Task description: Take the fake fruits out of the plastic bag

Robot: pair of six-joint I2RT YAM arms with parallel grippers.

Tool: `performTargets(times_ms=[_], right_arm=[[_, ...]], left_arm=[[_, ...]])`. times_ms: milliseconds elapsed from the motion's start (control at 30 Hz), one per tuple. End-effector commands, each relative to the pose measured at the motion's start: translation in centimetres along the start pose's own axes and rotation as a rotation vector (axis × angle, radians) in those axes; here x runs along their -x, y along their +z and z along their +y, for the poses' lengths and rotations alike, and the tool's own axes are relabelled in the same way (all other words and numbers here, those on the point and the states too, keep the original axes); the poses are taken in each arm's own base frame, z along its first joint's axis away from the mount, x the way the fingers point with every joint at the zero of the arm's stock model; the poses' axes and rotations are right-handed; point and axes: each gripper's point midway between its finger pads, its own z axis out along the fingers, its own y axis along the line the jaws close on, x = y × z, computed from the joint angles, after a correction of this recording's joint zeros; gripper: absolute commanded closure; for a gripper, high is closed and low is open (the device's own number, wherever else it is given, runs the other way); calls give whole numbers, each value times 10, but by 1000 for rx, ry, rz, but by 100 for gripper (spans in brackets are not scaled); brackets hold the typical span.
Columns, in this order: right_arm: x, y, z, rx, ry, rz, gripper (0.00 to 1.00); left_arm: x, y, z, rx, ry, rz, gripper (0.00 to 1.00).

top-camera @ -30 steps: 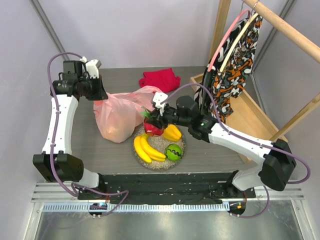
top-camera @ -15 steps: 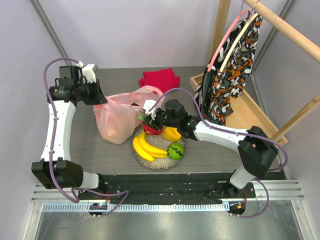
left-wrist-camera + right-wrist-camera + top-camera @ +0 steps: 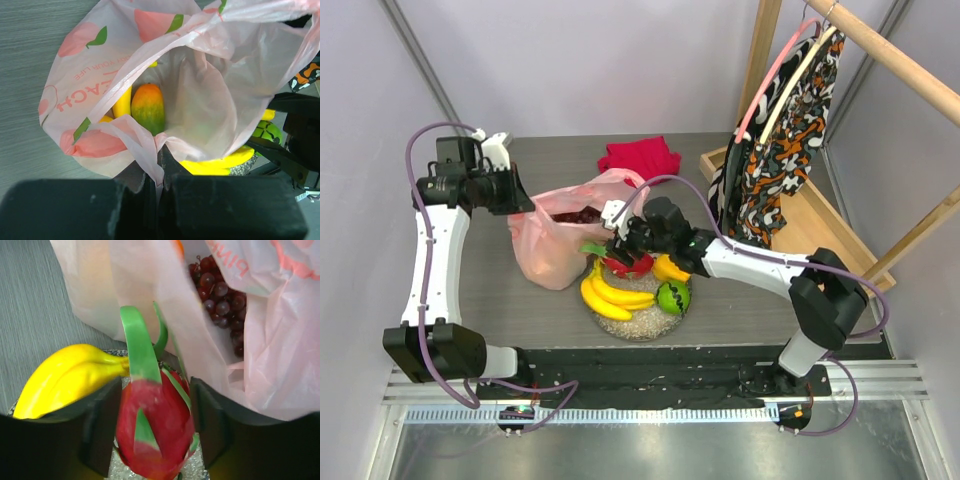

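Observation:
The pale pink plastic bag point(image 3: 555, 240) stands open on the table. My left gripper point(image 3: 512, 196) is shut on its rim point(image 3: 159, 175) and holds the mouth open. A mango point(image 3: 148, 107) and a yellow piece point(image 3: 122, 102) lie inside, with dark grapes point(image 3: 220, 305) near the mouth. My right gripper point(image 3: 620, 245) is opening around the pink-red dragon fruit point(image 3: 150, 440), fingers on both its sides, low over the glittery plate point(image 3: 640, 322) beside the bag. Bananas point(image 3: 610, 295), a small green watermelon point(image 3: 672, 297) and a yellow pepper-like piece point(image 3: 670, 268) lie on the plate.
A folded red cloth point(image 3: 638, 158) lies at the back of the table. A wooden rack point(image 3: 820, 215) with a hanging patterned garment point(image 3: 785, 140) stands on the right. The bag touches the plate's left side.
My right gripper has moved lower, with the dragon fruit in it. My left gripper has hardly moved, and the bag mouth is wider.

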Motion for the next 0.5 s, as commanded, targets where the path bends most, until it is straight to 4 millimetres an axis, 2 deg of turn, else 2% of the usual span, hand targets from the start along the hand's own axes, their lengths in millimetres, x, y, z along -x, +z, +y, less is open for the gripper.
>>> performTargets(times_ms=[0, 33, 67, 133, 267, 300, 333, 400, 433, 467], right_arm=[[80, -33, -8, -13, -46, -168, 32], [90, -40, -7, -1, -44, -182, 29], [109, -54, -3, 21, -53, -227, 28], [129, -66, 0, 36, -38, -271, 28], [153, -74, -3, 26, 8, -339, 32], [150, -66, -7, 11, 22, -331, 34], [156, -63, -12, -12, 20, -359, 35], [155, -50, -23, -63, 37, -360, 38], [153, -31, -27, -70, 40, -358, 42], [152, -21, -29, -73, 42, -352, 47]], left_arm=[[-4, -16, -9, -14, 2, -20, 100], [-10, -16, -8, -6, 8, -5, 100], [-14, -18, -7, 2, 19, 1, 100], [-28, -26, -7, 5, 83, 20, 100], [-54, -27, 7, 54, 154, 77, 100], [-57, -29, 7, 58, 169, 82, 100], [-61, -30, 6, 49, 181, 90, 100], [-68, -32, 4, 33, 206, 106, 100], [-71, -34, 3, 33, 209, 107, 100], [-73, -34, 4, 37, 212, 111, 100]])
